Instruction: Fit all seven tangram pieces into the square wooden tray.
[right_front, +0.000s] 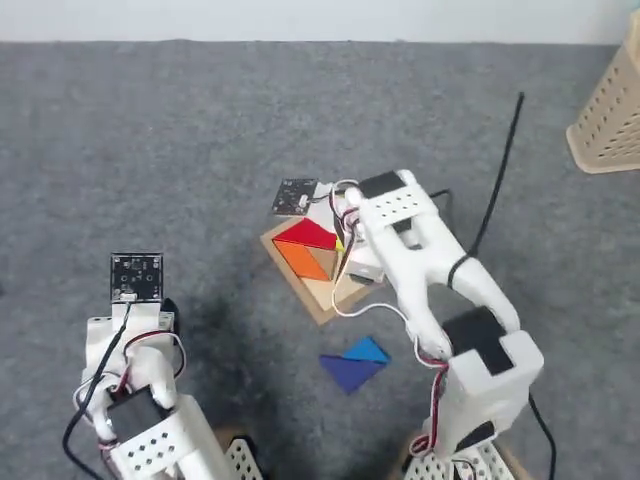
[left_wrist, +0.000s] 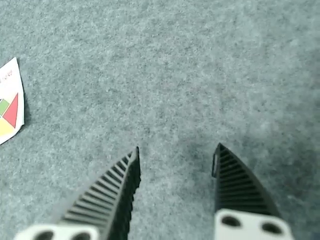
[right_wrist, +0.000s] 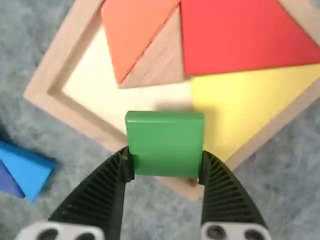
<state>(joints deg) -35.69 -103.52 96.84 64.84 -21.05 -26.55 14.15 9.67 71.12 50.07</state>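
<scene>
Here the right gripper clamps the green square over the tray rim, mid-frame in the high view. The bare tray bottom lies just ahead, beside the yellow piece. The left gripper, spread apart, hangs over carpet at lower left, farther off.

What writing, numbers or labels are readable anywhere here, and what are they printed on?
No text here is legible.
Paper card: a short line of red print near its edge, too small and blurred to read.
Green piece and wooden tray: no lettering visible.
</scene>
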